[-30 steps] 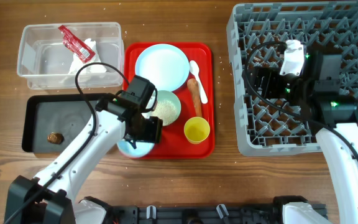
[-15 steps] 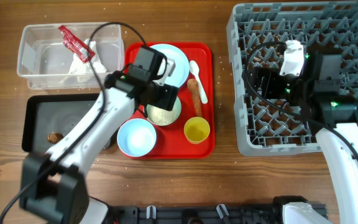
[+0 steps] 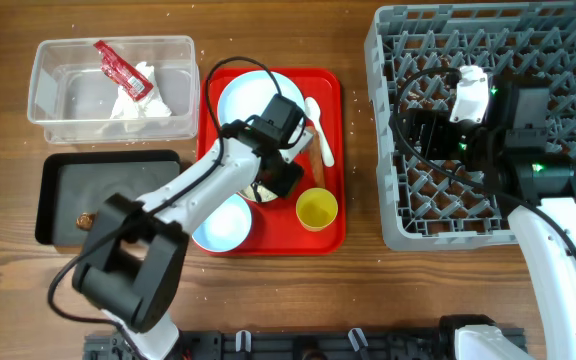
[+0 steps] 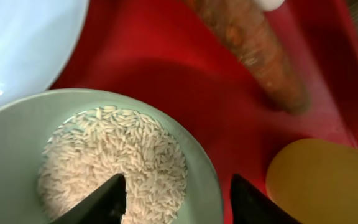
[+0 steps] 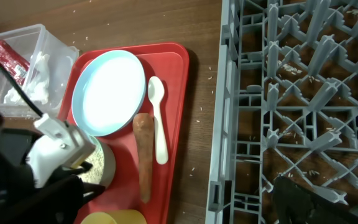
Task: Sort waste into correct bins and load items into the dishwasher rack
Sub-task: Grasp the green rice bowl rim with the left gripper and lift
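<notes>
My left gripper (image 3: 280, 180) (image 4: 176, 202) is open and straddles the right rim of the pale green bowl (image 4: 204, 180). One finger is over the white rice (image 4: 110, 162), the other outside the bowl. On the red tray lie the pale blue plate (image 3: 253, 100), the white spoon (image 3: 318, 125), the carrot stick (image 3: 313, 150) (image 4: 260, 56), the yellow cup (image 3: 316, 210) (image 4: 328, 180) and the pale blue bowl (image 3: 220, 222). My right gripper (image 3: 415, 130) is open and empty above the grey dishwasher rack (image 3: 488, 215).
The clear tub (image 3: 58, 100) at the back left holds the red wrapper (image 3: 118, 68) and the white napkin (image 3: 143, 95). The black tray (image 3: 118, 195) in front of it holds the brown lump (image 3: 88, 220). Rice grains are scattered on the wooden table.
My left gripper moved from over the pale blue bowl at the tray's front left, back and right to the green bowl's rim. The blue bowl now shows uncovered. The right arm has not moved.
</notes>
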Tool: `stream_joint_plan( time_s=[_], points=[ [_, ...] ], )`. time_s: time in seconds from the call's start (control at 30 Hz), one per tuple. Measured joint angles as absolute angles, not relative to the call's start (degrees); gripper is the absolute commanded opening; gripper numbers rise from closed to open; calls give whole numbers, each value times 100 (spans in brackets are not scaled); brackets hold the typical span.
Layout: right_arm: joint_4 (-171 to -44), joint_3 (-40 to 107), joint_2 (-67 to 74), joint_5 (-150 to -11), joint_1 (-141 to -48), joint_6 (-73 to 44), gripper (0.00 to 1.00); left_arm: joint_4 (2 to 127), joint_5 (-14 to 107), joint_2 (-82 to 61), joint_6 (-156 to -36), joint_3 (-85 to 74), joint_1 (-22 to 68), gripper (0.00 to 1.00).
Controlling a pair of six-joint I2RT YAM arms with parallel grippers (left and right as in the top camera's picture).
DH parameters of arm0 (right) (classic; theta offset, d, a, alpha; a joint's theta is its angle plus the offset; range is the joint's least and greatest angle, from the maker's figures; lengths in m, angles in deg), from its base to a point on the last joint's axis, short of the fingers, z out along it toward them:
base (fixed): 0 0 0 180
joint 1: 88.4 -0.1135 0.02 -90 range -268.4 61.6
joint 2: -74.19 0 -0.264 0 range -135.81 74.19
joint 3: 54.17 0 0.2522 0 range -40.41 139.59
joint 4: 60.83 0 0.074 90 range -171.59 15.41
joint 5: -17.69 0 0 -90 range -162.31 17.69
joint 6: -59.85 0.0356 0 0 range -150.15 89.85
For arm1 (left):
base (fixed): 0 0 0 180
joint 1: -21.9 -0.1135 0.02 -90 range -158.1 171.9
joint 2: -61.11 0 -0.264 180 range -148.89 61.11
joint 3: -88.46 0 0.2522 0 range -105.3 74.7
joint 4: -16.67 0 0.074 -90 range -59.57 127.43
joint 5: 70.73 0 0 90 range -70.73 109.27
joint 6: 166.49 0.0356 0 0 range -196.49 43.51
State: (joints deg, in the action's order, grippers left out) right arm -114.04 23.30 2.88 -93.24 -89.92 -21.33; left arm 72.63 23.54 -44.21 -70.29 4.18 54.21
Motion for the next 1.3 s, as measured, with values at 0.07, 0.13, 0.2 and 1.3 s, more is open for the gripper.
stream_joint_plan(
  time_s=[0.07, 0.13, 0.2, 1.3],
  points=[
    [-11406, 2330, 288, -9324, -8992, -2131, 100, 7261, 2357, -4460, -7025, 418, 5421, 33],
    [-11406, 2327, 288, -9324, -8992, -2133, 100, 7261, 2357, -4460, -7027, 418, 5421, 29],
    [-11408, 2330, 288, -9324, -8992, -2133, 100, 7261, 2352, -4464, -7010, 418, 5421, 26],
    [-11251, 2330, 288, -9144, -8992, -2133, 100, 9453, 2304, -4088, -9375, -1440, 4958, 4]
  ],
)
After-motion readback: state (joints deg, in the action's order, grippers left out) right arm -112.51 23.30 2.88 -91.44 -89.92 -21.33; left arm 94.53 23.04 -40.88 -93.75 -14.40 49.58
